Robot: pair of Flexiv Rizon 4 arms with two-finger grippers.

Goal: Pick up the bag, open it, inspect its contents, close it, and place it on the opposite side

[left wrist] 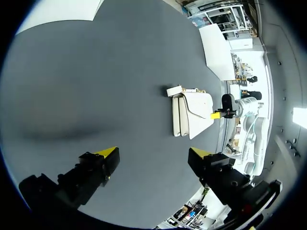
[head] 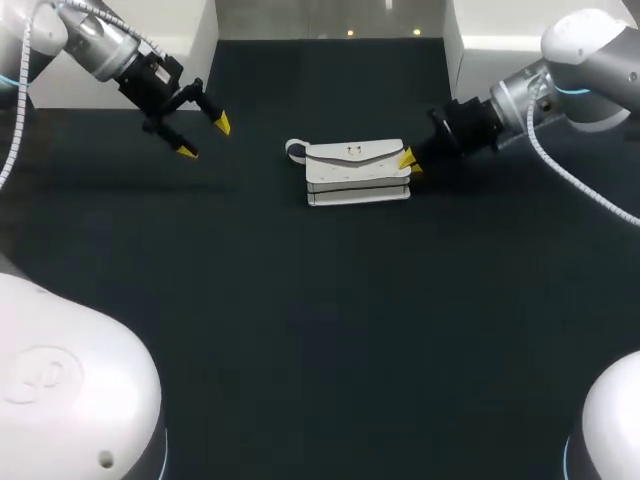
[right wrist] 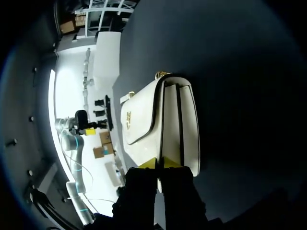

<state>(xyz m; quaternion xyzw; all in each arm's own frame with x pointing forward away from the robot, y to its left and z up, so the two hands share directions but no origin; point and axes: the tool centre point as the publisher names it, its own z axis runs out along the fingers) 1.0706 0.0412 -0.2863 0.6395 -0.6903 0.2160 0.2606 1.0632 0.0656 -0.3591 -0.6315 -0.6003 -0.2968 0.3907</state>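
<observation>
Robot lab: arms (head: 100, 45) over black table (head: 300, 350)

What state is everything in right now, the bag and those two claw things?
bag: flap closed, resting on the table.
left gripper: fingers open, empty, apart from the bag.
right gripper: fingers pinched together on the bag's end.

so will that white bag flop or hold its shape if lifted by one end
The white bag probably holds its shape: its panels stand boxy and straight. Lifted from the end beside the right gripper, it may swing or sag. Its smooth surface looks slippery.
</observation>
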